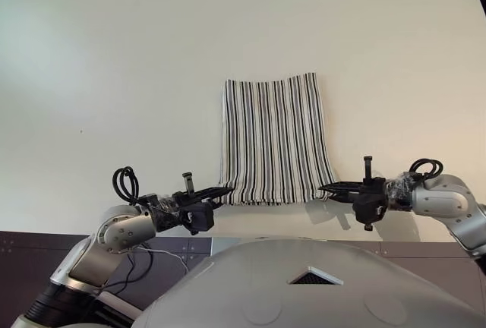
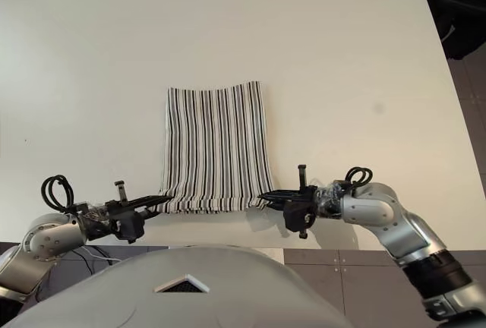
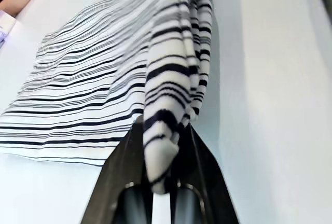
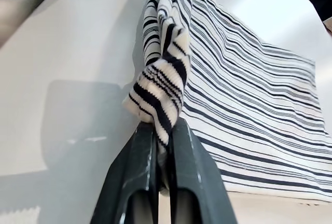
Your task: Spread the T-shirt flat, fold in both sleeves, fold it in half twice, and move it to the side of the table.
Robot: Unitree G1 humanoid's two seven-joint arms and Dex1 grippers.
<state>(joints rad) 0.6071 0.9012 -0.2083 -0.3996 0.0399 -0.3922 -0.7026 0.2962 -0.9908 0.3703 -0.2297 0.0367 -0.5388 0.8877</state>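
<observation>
The black-and-white striped T-shirt (image 1: 276, 140) lies on the white table (image 1: 114, 55) as a folded rectangle with its sleeves tucked in, its stripes running away from me. My left gripper (image 1: 225, 189) is shut on the T-shirt's near left corner (image 3: 165, 141). My right gripper (image 1: 325, 187) is shut on the near right corner (image 4: 158, 105). Both pinched corners are bunched between the fingers and raised slightly off the table, near its front edge.
The table stretches wide and bare to the left, right and far side of the shirt. Its front edge (image 1: 91, 231) runs just under both grippers. A dark floor (image 2: 463, 9) shows past the table's right edge.
</observation>
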